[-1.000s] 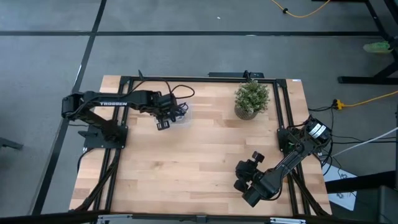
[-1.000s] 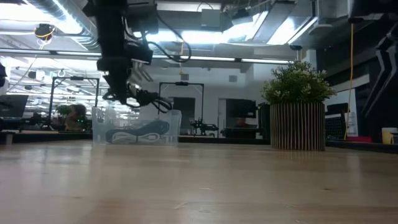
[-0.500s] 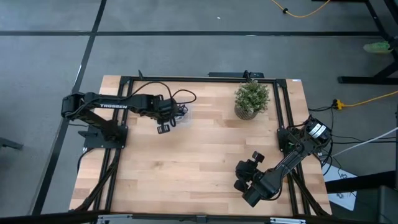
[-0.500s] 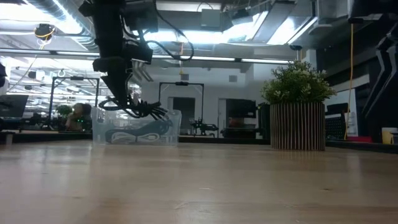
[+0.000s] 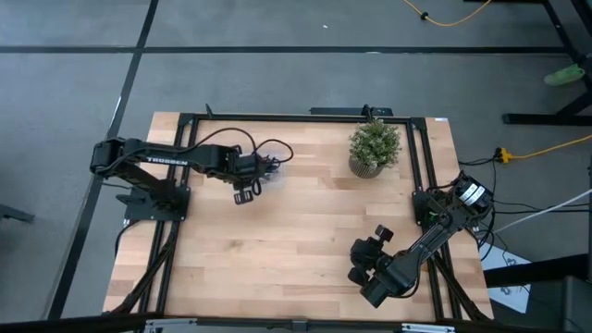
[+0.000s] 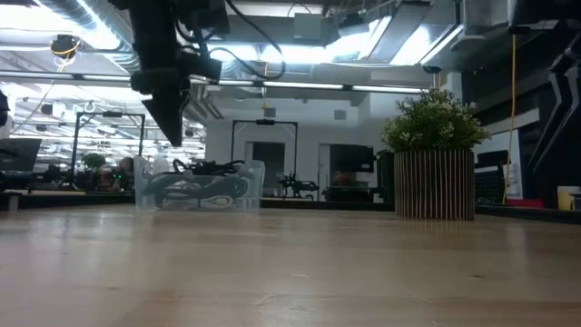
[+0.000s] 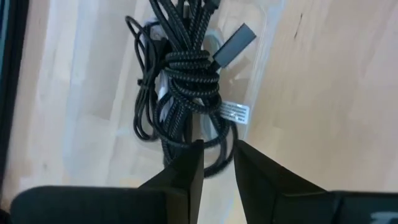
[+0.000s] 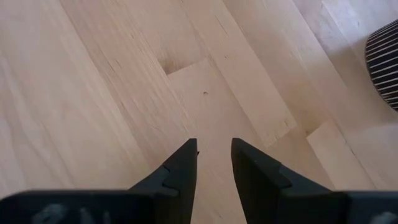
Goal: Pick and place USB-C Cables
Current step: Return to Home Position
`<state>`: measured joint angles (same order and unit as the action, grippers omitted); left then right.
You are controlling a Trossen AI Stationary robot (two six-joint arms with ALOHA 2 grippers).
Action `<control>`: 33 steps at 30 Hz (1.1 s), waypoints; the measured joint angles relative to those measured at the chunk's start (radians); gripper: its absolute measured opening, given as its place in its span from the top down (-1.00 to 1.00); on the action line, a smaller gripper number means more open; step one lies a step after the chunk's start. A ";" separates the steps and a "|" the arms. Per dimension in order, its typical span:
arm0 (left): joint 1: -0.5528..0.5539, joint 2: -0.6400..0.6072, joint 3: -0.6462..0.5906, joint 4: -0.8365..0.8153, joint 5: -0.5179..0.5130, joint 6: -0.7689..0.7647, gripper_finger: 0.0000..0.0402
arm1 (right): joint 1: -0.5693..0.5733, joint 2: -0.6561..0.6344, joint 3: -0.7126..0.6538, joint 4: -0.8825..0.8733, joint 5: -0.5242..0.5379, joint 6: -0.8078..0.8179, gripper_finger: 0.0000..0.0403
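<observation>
The left gripper (image 5: 243, 194) hangs over the wooden table (image 5: 296, 231) above a transparent bin (image 5: 277, 175), which stands near the table's back edge, left of its middle. Seen from table height, the dark gripper (image 6: 173, 133) points down above the bin's left side, clear of its rim. The wrist camera shows the left gripper (image 7: 218, 147) with its two fingers (image 7: 188, 169) drawn close, only a narrow slit between them, and nothing pinched there. The USB-C cables (image 7: 185, 74) lie inside the bin (image 7: 272, 43) as a dark knot of braided black coils, one grey plug sticking out of the bundle and a white label showing under it. From table level the black coils (image 6: 207, 168) reach the top of the bin's clear wall (image 6: 145, 186), with greyer loops showing through lower down; how many cables are there cannot be counted. A potted plant (image 5: 374, 145) stands near the back edge, right of the middle, well apart from the bin, its ribbed pot (image 6: 434, 184) upright. The right gripper (image 5: 359, 262) waits low near the front right corner, its fingers (image 8: 185, 163) likewise close together over bare boards, holding nothing.
</observation>
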<state>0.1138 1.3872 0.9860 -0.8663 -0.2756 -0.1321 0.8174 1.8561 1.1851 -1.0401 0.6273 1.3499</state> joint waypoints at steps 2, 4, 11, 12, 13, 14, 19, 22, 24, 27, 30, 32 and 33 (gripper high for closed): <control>-0.010 0.000 0.022 -0.037 0.009 -0.054 0.60 | 0.000 0.000 0.000 -0.001 0.000 0.000 0.48; -0.022 0.000 0.049 -0.080 0.017 -0.097 0.60 | 0.000 0.000 0.000 -0.013 0.000 0.000 0.47; -0.064 -0.002 0.098 -0.237 0.052 -0.168 0.61 | 0.000 0.000 0.000 -0.007 -0.046 -0.007 0.47; -0.071 -0.001 0.098 -0.253 0.065 -0.191 0.61 | 0.000 0.000 0.000 -0.012 -0.063 -0.027 0.47; -0.079 -0.001 0.098 -0.259 0.077 -0.220 0.61 | 0.000 0.000 0.000 -0.017 -0.083 -0.051 0.48; -0.087 -0.001 0.098 -0.264 0.091 -0.252 0.61 | 0.000 0.000 0.000 -0.013 -0.111 -0.065 0.47; -0.129 -0.001 0.098 -0.271 0.180 -0.411 0.61 | 0.001 0.000 0.000 -0.006 -0.154 -0.135 0.48; -0.164 -0.001 0.098 -0.285 0.234 -0.414 0.61 | 0.002 -0.007 0.000 -0.007 -0.153 -0.226 0.47; -0.196 -0.001 0.098 -0.317 0.251 -0.415 0.61 | 0.002 -0.018 0.009 -0.017 -0.146 -0.281 0.48; -0.246 -0.001 0.098 -0.347 0.254 -0.417 0.61 | -0.002 -0.062 0.028 -0.016 -0.079 -0.382 0.47; -0.283 -0.001 0.098 -0.357 0.249 -0.424 0.61 | -0.002 -0.134 0.039 -0.016 0.000 -0.512 0.47; -0.303 -0.001 0.098 -0.357 0.237 -0.424 0.61 | -0.003 -0.192 0.040 -0.016 0.042 -0.586 0.47; -0.310 -0.001 0.098 -0.357 0.234 -0.420 0.61 | -0.003 -0.224 0.040 -0.016 0.061 -0.617 0.47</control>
<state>-0.1958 1.3865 1.0840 -1.2232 -0.0415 -0.5524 0.8146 1.6319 1.2250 -1.0559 0.6886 0.7333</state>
